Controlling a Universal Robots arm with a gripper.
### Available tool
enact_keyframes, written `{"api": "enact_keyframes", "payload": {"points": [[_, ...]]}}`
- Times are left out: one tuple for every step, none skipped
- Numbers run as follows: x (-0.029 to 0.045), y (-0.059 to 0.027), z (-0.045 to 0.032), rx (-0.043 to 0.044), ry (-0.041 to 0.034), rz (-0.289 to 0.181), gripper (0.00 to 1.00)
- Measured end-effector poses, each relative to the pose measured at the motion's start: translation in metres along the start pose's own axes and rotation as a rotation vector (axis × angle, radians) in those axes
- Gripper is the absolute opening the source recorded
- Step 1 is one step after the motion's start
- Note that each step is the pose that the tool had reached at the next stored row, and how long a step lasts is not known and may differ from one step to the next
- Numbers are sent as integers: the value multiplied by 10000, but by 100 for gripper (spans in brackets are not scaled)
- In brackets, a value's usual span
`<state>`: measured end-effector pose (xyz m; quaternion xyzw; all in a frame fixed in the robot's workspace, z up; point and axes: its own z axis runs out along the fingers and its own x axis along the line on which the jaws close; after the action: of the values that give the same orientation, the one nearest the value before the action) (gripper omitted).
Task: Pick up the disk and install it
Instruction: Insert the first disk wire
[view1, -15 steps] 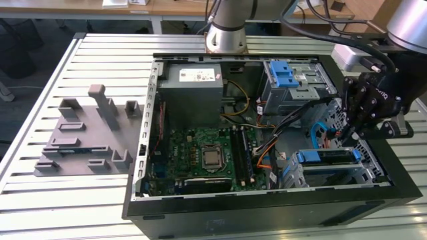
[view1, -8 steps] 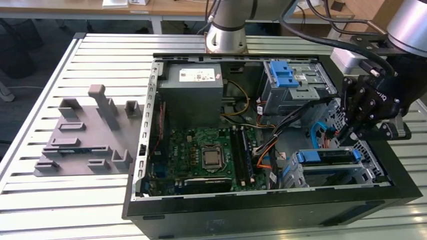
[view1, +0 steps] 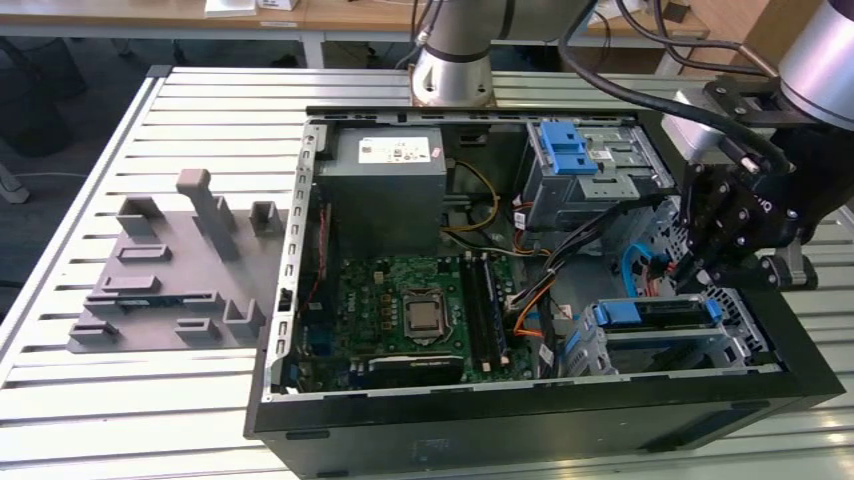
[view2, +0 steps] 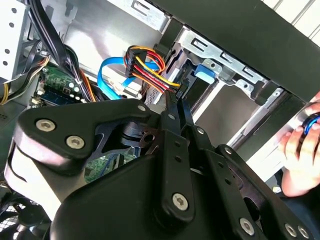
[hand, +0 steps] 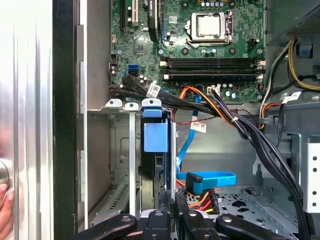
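**Disk seated edge-on in its bay, gripper closed above the bay's rear**

The open computer case (view1: 534, 290) lies on the slatted metal table (view1: 174, 400). In the exterior view the gripper (view1: 697, 270) hangs inside the case at about 3 o'clock from the motherboard (view1: 414, 310), just above the drive bay (view1: 667, 335).

The disk (view1: 651, 313) stands on edge in that bay, its blue carrier visible along the top. In the first wrist view the disk (hand: 152, 145) sits between the bay's metal walls, blue tab uppermost, at 6 o'clock from the processor socket (hand: 212, 25).

Gripper (hand: 172, 197) in the first wrist view: fingers drawn narrow, tips close together with almost no gap, just beside the disk's near end. Whether they pinch anything, I cannot tell. In the second wrist view the fingers (view2: 175, 107) run together toward the cable connector (view2: 177, 92) where the coloured power wires (view2: 145, 62) end.

A blue data cable (hand: 210, 180) loops on the case floor nearby.

A person's hand (view2: 302, 160) rests outside the case wall in the second wrist view.

A grey fixture (view1: 174, 270) sits at 9 o'clock from the case, close beside it.
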<state>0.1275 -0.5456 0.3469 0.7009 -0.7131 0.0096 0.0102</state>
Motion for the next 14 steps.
{"api": "enact_keyframes", "payload": {"points": [[8, 7, 3, 6, -30, 0, 16], [14, 13, 5, 14, -56, -1, 16], [16, 20, 7, 28, -79, 0, 16], [16, 26, 9, 39, -96, 0, 16], [16, 31, 11, 51, -110, 1, 16], [16, 34, 14, 59, -124, 1, 16], [17, 34, 18, 60, -144, -1, 16], [21, 34, 21, 60, -161, -1, 16], [26, 34, 23, 61, -174, -1, 16], [32, 35, 26, 60, -184, 0, 16], [37, 35, 29, 61, -189, 0, 16], [43, 35, 32, 60, -197, 1, 16], [50, 35, 35, 60, -205, 1, 16], [58, 35, 39, 60, -217, 1, 16]]}}
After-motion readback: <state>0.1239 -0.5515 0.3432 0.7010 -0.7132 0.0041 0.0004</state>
